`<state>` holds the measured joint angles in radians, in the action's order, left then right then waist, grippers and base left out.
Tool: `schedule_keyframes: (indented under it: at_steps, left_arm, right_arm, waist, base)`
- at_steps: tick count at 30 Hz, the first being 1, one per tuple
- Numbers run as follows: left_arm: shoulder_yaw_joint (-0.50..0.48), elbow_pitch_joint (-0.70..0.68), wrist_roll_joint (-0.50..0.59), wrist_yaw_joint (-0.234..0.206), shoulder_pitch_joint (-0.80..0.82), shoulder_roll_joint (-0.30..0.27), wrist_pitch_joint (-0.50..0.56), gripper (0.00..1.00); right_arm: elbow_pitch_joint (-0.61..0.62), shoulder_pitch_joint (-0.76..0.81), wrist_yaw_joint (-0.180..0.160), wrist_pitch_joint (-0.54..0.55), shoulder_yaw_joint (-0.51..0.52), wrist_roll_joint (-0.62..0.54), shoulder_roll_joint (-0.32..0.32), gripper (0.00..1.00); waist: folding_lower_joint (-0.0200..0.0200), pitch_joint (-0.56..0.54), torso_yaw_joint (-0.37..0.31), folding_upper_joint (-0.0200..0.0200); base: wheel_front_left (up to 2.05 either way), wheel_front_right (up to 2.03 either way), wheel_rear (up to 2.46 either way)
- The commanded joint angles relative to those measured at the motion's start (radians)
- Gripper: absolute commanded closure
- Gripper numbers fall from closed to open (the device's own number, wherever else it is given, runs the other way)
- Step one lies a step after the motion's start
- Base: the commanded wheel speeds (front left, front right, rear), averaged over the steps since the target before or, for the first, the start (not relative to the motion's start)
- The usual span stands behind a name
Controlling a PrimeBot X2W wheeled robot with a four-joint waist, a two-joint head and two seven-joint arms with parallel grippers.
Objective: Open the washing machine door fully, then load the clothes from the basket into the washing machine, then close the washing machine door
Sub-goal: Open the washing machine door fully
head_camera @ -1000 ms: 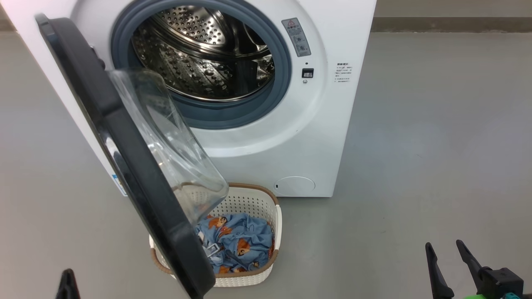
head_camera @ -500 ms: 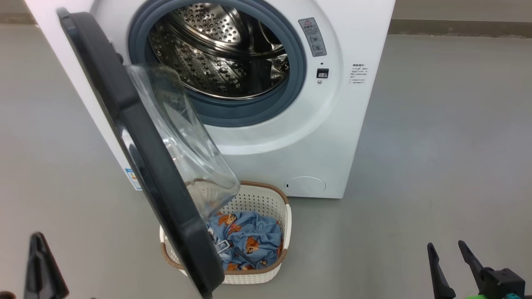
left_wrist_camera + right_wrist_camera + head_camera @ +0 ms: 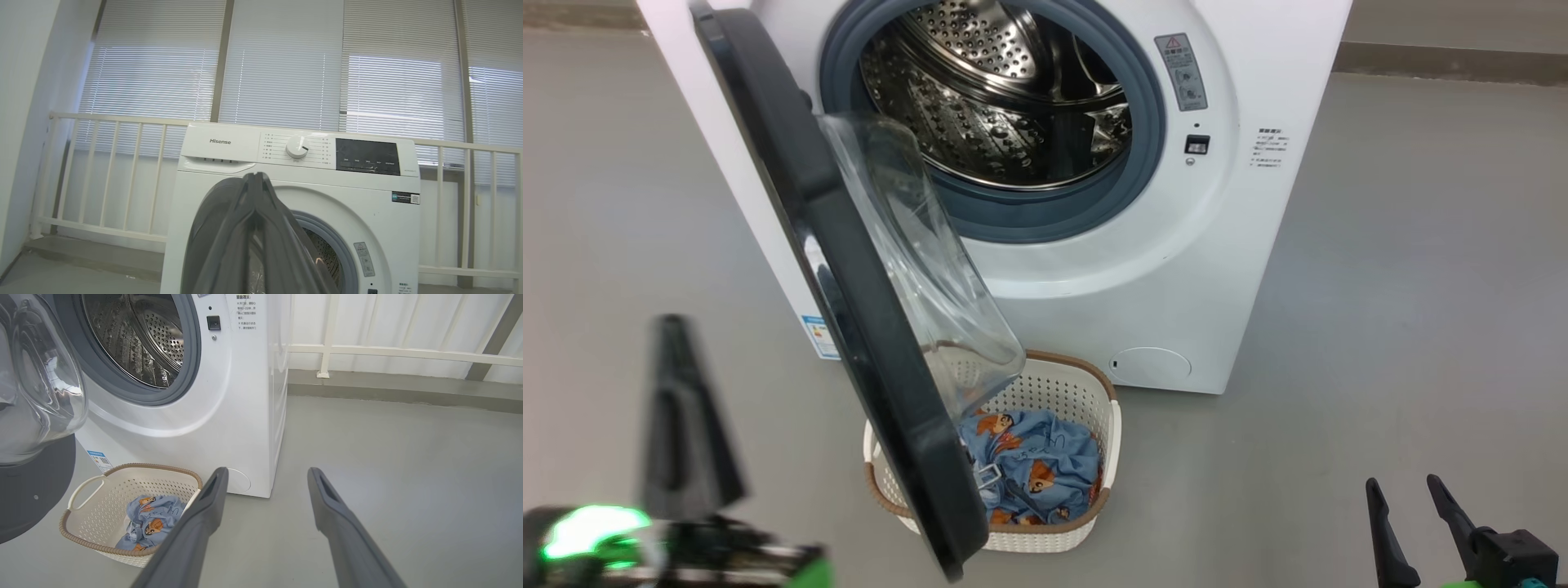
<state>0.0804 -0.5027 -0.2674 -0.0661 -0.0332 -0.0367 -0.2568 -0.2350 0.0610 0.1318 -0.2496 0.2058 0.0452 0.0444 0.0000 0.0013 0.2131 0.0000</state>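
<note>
The washing machine [image 3: 1176, 269] stands open, its steel drum [image 3: 1013, 98] bare inside. The washing machine door [image 3: 849, 310] swings out toward me on its left hinge, its clear glass bowl [image 3: 915, 261] facing the machine. The basket [image 3: 1062, 396] sits on the floor before the machine, partly under the door, with the light blue clothes [image 3: 1037, 465] in it. My left gripper [image 3: 674, 322] rises blurred at the lower left, shut and empty, left of the door; its fingers [image 3: 257, 175] point at the machine's front. My right gripper [image 3: 1413, 506] stays open at the lower right, and in its own view [image 3: 265, 477] stands right of the basket [image 3: 130, 469] and clothes [image 3: 151, 514].
Grey floor [image 3: 1405, 310] lies to the machine's right and around the basket. A white railing [image 3: 388, 351] and blinds [image 3: 286, 73] stand behind the machine. A wall [image 3: 24, 122] closes the far left.
The head camera has turned, so the whole scene sits further right and slightly tilted. My shut left gripper has risen into view at the lower left. The right gripper has not moved.
</note>
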Motion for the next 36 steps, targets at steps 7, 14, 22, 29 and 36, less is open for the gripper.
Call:
schedule_keyframes:
  at_steps: [7,14,22,29,36]
  left_arm:
    - [0.244,-0.014,-0.061,0.136,0.047,-0.014,0.061,1.00]
    - [0.362,0.083,-0.197,0.153,0.032,-0.014,0.121,1.00]
    - [0.372,0.213,-0.239,0.112,0.023,-0.026,0.216,1.00]
    - [0.373,0.252,-0.210,0.061,0.017,-0.032,0.249,1.00]
    - [0.372,0.280,-0.209,0.036,0.014,-0.030,0.249,1.00]
  right_arm:
    - [0.017,-0.021,-0.001,-0.012,-0.033,-0.006,0.007,0.00]
    - [0.015,-0.024,-0.001,-0.012,-0.042,-0.003,0.006,0.00]
    - [0.006,-0.017,-0.001,-0.012,-0.039,0.007,0.006,0.00]
    - [0.013,-0.018,-0.001,-0.012,-0.028,0.010,0.006,0.00]
    - [0.021,-0.019,-0.001,-0.012,-0.022,0.008,0.006,0.00]
  waist:
    - [0.0000,0.004,0.013,0.0000]
    - [0.0000,0.010,0.001,0.0000]
    - [0.0000,0.014,-0.012,0.0000]
    - [0.0000,0.026,-0.004,0.0000]
    - [0.0000,0.029,0.012,0.0000]
  base:
    - [0.00,0.00,0.00]
    - [0.00,0.00,0.00]
    - [0.00,0.00,0.00]
    - [0.00,0.00,0.00]
    - [0.00,0.00,0.00]
